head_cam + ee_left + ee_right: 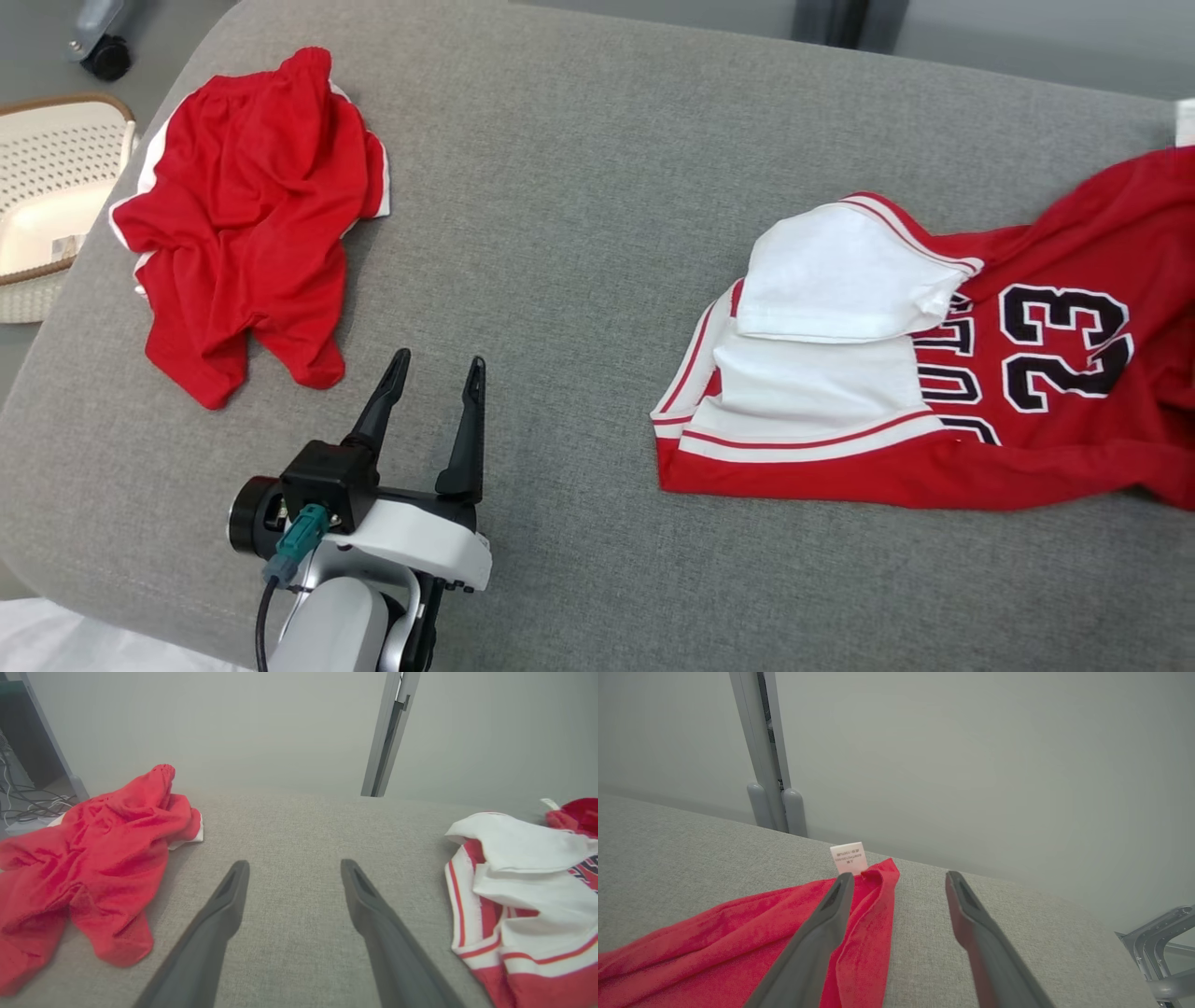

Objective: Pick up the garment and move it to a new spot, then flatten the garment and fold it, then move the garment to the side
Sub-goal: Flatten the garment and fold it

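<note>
Left gripper [439, 359] wide, empty — right gripper [899, 877] wide too, at rumpled red jersey [738, 933] edge (white tag [849, 857]).

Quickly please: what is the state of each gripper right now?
Left gripper: open, holding nothing.
Right gripper: open, holding nothing; the red fabric jersey lies by one finger.
</note>
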You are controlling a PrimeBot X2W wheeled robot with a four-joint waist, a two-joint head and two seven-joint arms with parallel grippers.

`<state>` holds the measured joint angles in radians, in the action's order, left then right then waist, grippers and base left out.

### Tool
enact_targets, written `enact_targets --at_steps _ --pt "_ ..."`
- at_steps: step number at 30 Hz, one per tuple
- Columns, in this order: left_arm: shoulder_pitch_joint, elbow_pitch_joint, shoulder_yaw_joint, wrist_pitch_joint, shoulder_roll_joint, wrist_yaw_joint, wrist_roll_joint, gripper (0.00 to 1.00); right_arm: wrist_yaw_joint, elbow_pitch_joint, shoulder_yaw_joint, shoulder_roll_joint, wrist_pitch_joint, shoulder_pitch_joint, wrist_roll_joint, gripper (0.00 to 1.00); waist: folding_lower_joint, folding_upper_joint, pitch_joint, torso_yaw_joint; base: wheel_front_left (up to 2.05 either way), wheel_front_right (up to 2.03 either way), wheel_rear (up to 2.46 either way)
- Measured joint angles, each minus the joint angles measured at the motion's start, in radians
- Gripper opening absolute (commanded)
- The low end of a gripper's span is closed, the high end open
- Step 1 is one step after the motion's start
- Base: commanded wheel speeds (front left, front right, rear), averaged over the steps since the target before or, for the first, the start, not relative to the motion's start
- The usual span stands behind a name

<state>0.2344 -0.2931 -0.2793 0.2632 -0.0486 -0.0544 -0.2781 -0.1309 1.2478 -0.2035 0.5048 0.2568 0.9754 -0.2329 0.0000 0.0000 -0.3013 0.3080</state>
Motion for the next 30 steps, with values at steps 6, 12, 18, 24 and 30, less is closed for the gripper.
enact_targets --at_steps 6,12,18,24,30 --pt "0.000 0.000 0.015 0.000 0.000 0.001 0.006 1.00 0.000 -0.072 -0.012 -0.044 0.002 -0.007 0.007 1.00 0.0000 0.0000 0.036 -0.048 0.00 0.00 0.00" --pt "-0.006 0.004 0.037 0.000 0.000 0.002 0.017 1.00 0.000 -0.315 0.004 -0.086 0.003 -0.117 -0.022 1.00 0.0000 0.0000 0.081 -0.098 0.00 0.00 0.00" --pt "-0.022 0.021 0.071 0.000 0.000 0.004 0.024 1.00 0.000 -0.631 0.024 -0.136 0.003 -0.333 -0.063 1.00 0.0000 0.0000 0.136 -0.170 0.00 0.00 0.00" --pt "-0.032 0.043 0.096 0.000 0.000 0.001 0.022 1.00 0.000 -0.871 0.058 -0.206 0.003 -0.563 -0.040 1.00 0.0000 0.0000 0.180 -0.236 0.00 0.00 0.00" --pt "-0.067 0.039 0.100 0.000 0.000 0.001 0.015 1.00 0.000 -0.985 0.089 -0.300 0.003 -0.744 0.022 1.00 0.0000 0.0000 0.210 -0.287 0.00 0.00 0.00"
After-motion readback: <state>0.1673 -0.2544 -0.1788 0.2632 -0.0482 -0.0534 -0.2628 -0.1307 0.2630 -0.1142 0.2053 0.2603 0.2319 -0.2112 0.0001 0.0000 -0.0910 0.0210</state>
